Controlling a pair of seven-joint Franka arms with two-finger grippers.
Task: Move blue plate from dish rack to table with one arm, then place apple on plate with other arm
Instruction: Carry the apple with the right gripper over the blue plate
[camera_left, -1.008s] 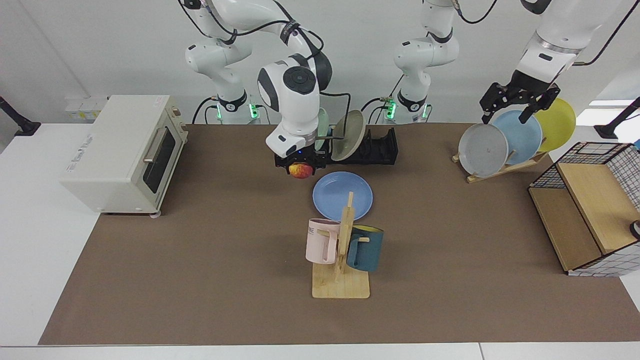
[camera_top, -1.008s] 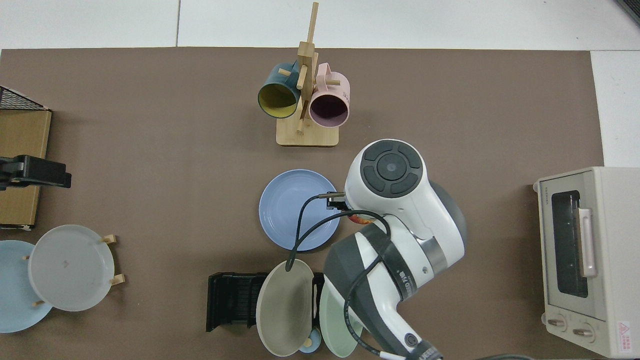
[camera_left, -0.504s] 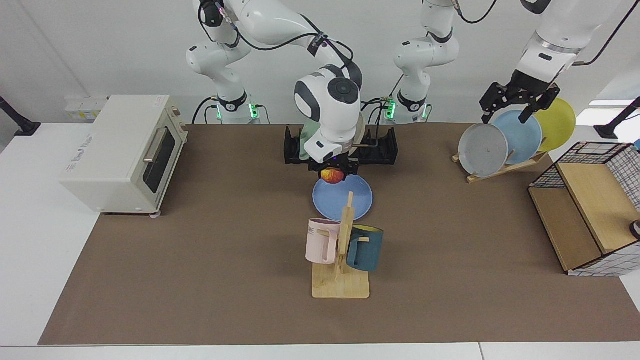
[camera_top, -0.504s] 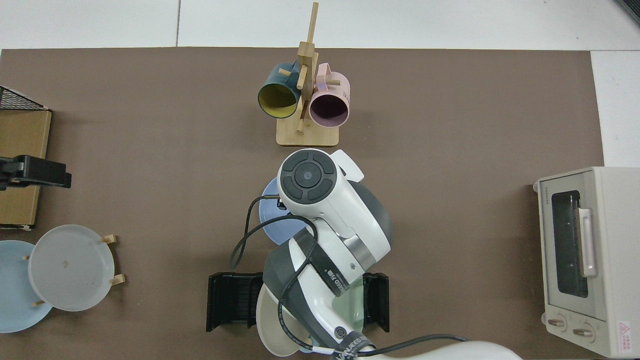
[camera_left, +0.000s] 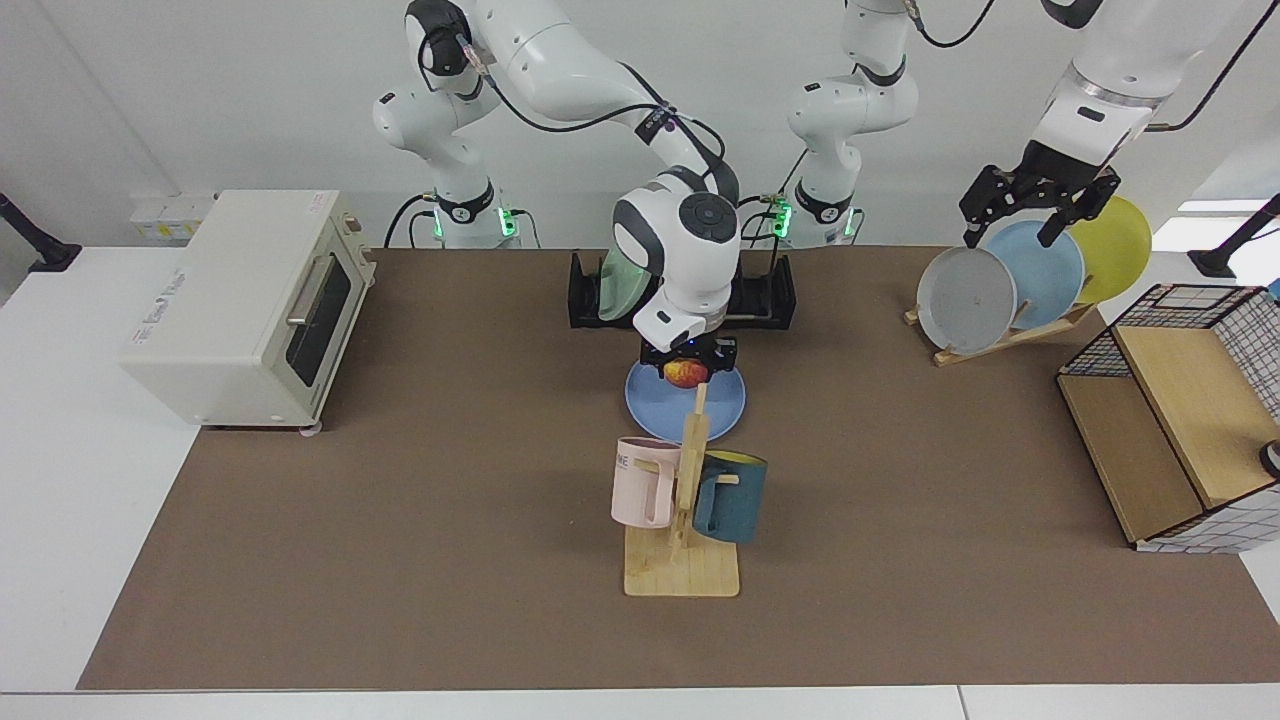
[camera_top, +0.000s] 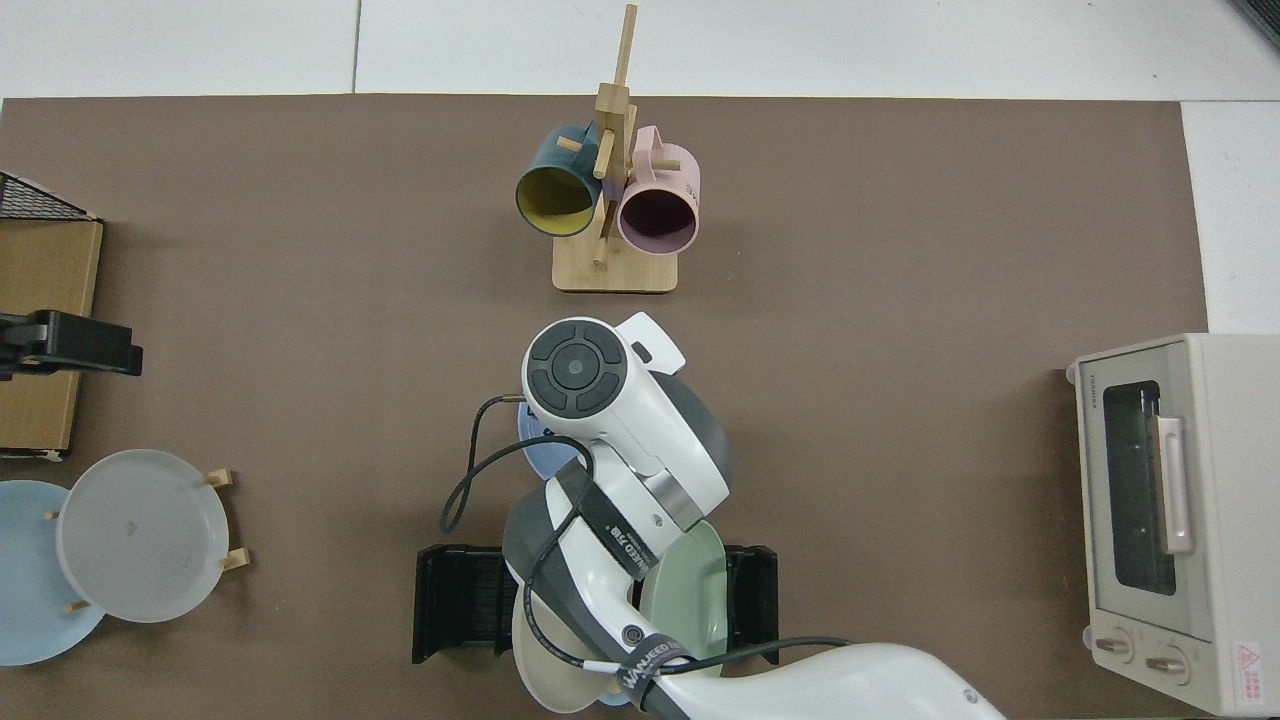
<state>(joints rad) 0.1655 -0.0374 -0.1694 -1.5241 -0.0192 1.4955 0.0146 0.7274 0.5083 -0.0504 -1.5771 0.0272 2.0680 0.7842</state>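
The blue plate (camera_left: 655, 405) lies flat on the brown mat of the table (camera_left: 400, 500), just in front of the black dish rack (camera_left: 770, 295). My right gripper (camera_left: 688, 368) hangs low over the plate's far half, shut on the red and yellow apple (camera_left: 684, 373). From above, the right arm covers the apple and most of the blue plate (camera_top: 545, 455), and the dish rack (camera_top: 460, 600) shows behind it. My left gripper (camera_left: 1008, 238) waits open above the wooden plate stand, holding nothing; it appears as a black left gripper (camera_top: 65, 345) in the top view.
A mug tree (camera_left: 685, 500) with a pink and a teal mug stands right in front of the plate. The rack holds a green plate (camera_left: 615, 285). A toaster oven (camera_left: 250, 300), a wooden plate stand (camera_left: 965, 300) with three plates and a wire-sided box (camera_left: 1180, 410) line the sides.
My right arm has carried the apple from beside the plate's edge to over the plate and lowered it. The left arm has not moved.
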